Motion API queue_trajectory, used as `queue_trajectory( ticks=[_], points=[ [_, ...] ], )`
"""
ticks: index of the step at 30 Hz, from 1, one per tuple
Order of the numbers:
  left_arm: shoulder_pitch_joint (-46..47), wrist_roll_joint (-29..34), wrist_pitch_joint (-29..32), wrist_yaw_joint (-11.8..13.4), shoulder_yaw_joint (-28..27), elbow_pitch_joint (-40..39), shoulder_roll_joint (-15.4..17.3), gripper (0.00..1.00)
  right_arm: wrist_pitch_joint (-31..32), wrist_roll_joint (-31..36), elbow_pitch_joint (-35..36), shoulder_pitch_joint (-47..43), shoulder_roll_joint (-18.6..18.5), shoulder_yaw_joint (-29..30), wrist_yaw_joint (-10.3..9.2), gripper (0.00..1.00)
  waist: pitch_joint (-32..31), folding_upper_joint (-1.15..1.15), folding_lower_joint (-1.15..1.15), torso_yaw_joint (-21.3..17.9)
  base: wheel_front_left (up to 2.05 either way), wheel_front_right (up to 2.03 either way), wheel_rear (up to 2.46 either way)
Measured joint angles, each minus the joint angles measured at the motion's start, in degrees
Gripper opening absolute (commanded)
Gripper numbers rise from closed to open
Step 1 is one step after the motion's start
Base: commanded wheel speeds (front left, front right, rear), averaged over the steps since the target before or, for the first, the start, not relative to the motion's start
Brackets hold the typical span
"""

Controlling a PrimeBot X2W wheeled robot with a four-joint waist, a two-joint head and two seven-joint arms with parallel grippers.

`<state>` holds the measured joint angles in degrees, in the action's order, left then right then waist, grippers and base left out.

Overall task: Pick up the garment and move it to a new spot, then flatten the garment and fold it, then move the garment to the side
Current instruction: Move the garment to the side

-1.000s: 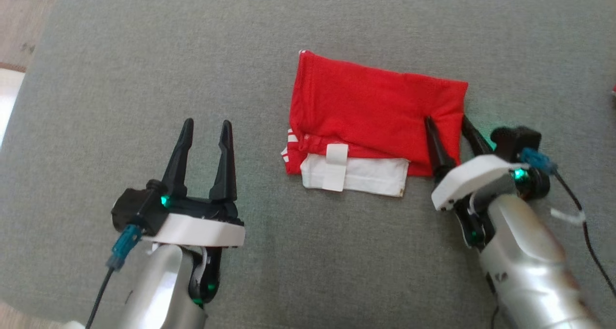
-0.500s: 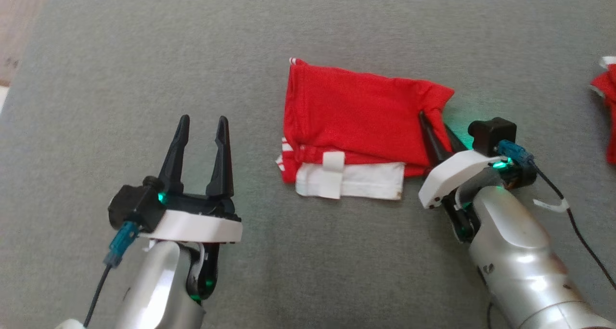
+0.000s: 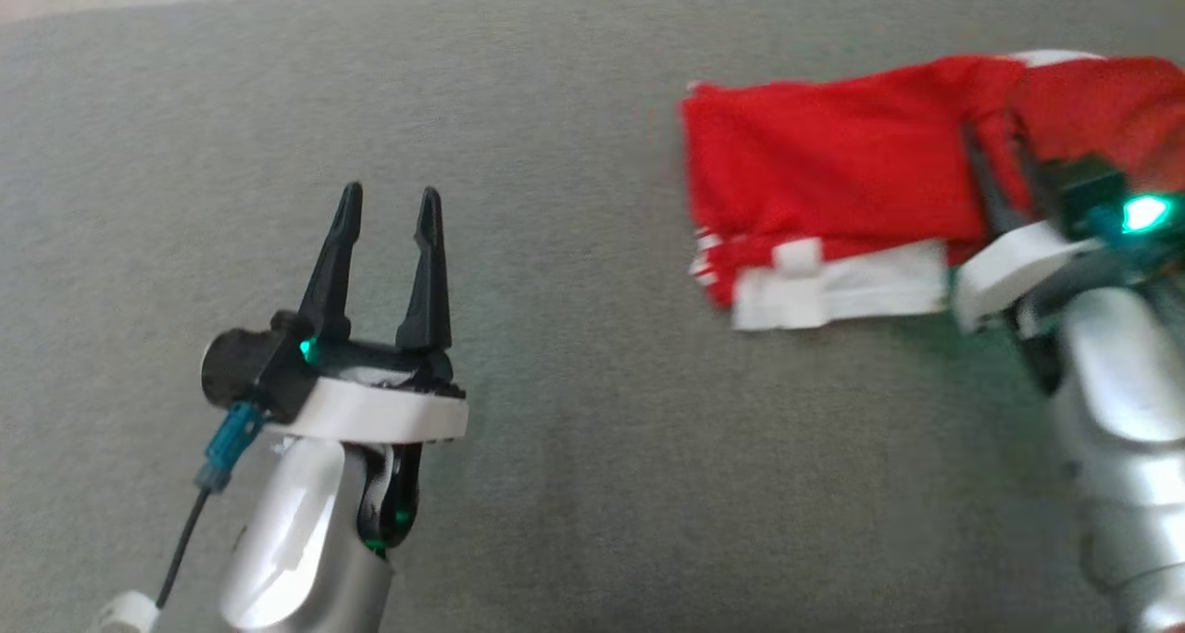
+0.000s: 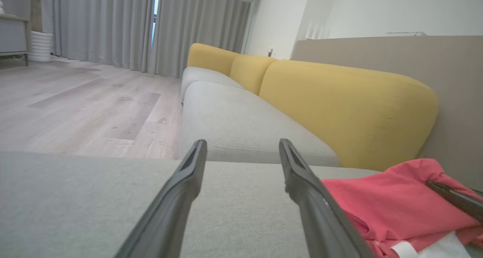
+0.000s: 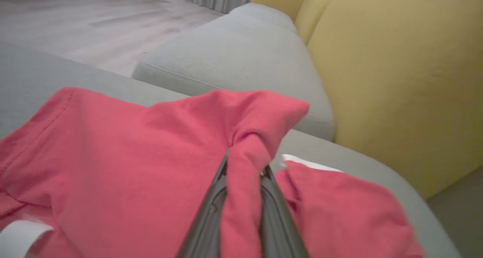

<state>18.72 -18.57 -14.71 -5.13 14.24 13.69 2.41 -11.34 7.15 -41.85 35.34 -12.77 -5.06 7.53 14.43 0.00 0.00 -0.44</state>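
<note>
**Head view, read left to right.** At near left, the left end effector point(image 3: 390, 196) hovers over the bare grey fabric surface point(image 3: 574, 448). It is released, with its two dark fingers spread and nothing between them. The left wrist view shows the same gap point(image 4: 242, 144) open over empty surface.

Right of centre and farther off lies the garment point(image 3: 833, 161), a red knit piece folded into a rough rectangle. A white band point(image 3: 842, 291) shows along its near edge. Its left part rests flat on the surface, and its right end is gathered upward.

At far right, the right end effector point(image 3: 992, 147) is clenched on that right end. In the right wrist view the fingers point(image 5: 245, 163) pinch a narrow ridge of red cloth, and creases radiate from the pinch. More red cloth with a white edge point(image 5: 339, 209) lies just right of the fingers. Whether it belongs to the same garment cannot be told.

**Handling, as judged.** The cloth looks light, limp and thin, with no stiffness of its own, so it will drape and bunch from any single hold. Its stacked layers may slip apart or open if dragged across the textured surface. A firm pinch through all layers at an edge or corner seems the soundest hold. A second hold on the left edge, within reach of the free end effector, would probably keep the fold square.
</note>
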Motion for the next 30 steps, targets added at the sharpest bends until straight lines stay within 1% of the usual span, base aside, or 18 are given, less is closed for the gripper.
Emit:
queue_trajectory(
  ticks=[1, 2, 5, 8, 13, 17, 21, 25, 26, 27, 28, 30],
  points=[
    [0.38, 0.00, 0.00, 0.00, 0.19, -0.19, 0.00, 1.00, 0.45, 0.00, 0.81, 0.25, -1.49, 0.04, 0.00, 0.00, 0.19, 0.00, 0.00, -0.66, 0.00, 0.00, 0.00],
    [0.38, 0.00, 0.00, 0.00, 0.19, -0.19, 0.00, 1.00, 0.45, 0.00, 0.81, 0.25, -1.49, 0.04, 0.00, 0.00, 0.19, 0.00, 0.00, -0.66, 0.00, 0.00, 0.00],
    [1.17, 0.08, 0.00, -0.01, 0.58, -0.34, -0.02, 1.00, 2.00, -0.43, 2.93, 1.45, -6.39, 0.57, 0.00, 0.00, 1.31, 0.00, 0.00, -2.08, 0.00, 0.00, 0.00],
    [1.23, 0.43, 0.00, -0.02, 0.57, -0.25, -0.02, 1.00, 3.57, -1.51, 4.24, 2.98, -10.38, 1.41, 0.00, 0.00, 2.76, 0.00, 0.00, -2.83, 0.00, 0.00, 0.00],
    [2.24, 0.43, 0.00, -0.52, 0.68, 0.46, -0.02, 1.00, 6.28, -2.11, 4.31, 4.00, -15.08, 3.31, 0.00, 0.00, 4.94, 0.00, 0.01, -3.17, 0.00, 0.00, 0.00],
    [3.70, 0.41, 0.00, -0.92, 1.01, 0.49, -0.02, 1.00, 7.83, -1.80, 3.34, 4.00, -16.74, 6.50, 0.00, 0.00, 6.19, 0.00, 0.00, -2.57, 0.00, 0.00, 0.00],
    [3.96, 0.41, 0.00, -0.94, 1.27, 0.82, -0.03, 1.00, 9.57, -0.51, 1.15, 4.01, -16.85, 10.26, 0.00, 0.00, 7.16, 0.00, 0.00, -1.63, 0.00, 0.00, 0.00],
    [3.97, 0.41, 0.00, -1.03, 1.29, 1.05, -0.03, 1.00, 9.69, 0.98, -0.16, 4.01, -16.74, 12.66, 0.00, 0.00, 7.96, 0.00, 0.00, -0.78, 0.00, 0.00, 0.00],
    [3.97, 0.42, 0.00, -1.23, 1.25, 1.15, -0.03, 1.00, 9.69, 1.36, -0.35, 4.01, -16.70, 13.15, 0.00, 0.05, 8.12, 0.00, 0.00, -0.63, 0.00, 0.00, 0.00],
    [3.98, 0.42, 0.00, -1.45, 1.24, 1.21, -0.03, 1.00, 9.67, 1.82, -0.49, 4.01, -16.66, 13.68, 0.00, 0.61, 8.28, 0.00, 0.00, -0.49, 0.00, 0.00, 0.00],
    [3.99, 0.45, 0.00, -1.45, 1.24, 1.26, -0.03, 1.00, 9.49, 2.26, -0.56, 4.01, -16.56, 14.40, 0.00, 1.00, 8.39, 0.00, 0.00, -0.38, 0.00, 0.00, 0.00],
    [4.00, 0.49, 0.00, -1.52, 1.19, 1.38, -0.03, 1.00, 8.83, 2.98, -0.57, 4.01, -16.30, 15.82, 0.00, 1.00, 8.47, 0.00, 0.00, -0.23, 0.00, 0.00, 0.00]
  ],
)
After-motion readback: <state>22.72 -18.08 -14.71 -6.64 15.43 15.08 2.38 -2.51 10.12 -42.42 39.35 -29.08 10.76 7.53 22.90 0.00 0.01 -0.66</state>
